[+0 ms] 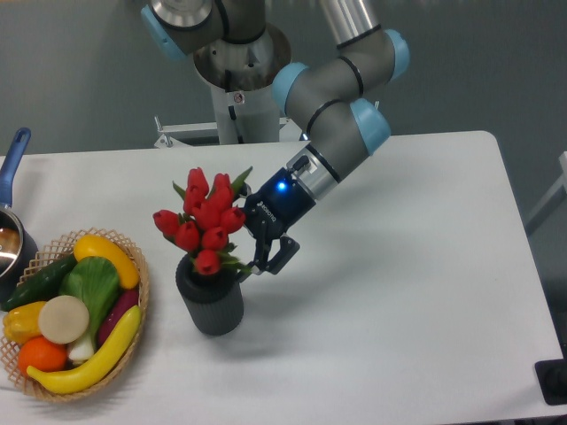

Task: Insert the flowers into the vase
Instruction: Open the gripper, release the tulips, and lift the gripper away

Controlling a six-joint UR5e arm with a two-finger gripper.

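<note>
The flowers [205,220], a bunch of red tulips with green leaves, stand with their stems down in the mouth of the vase [211,305], a dark grey ribbed cylinder on the white table. The blooms spread wider than the vase and lean a little to the left. My gripper [270,262] is just right of the bunch, at the height of the vase's rim, pointing down and to the left. Its jaws stand apart, and I see no stem between them. The stems are hidden inside the vase.
A woven basket [137,297] of toy vegetables and fruit sits left of the vase, close to it. A pot with a blue handle [12,159] is at the far left edge. The robot's base [239,97] stands at the back of the table.
</note>
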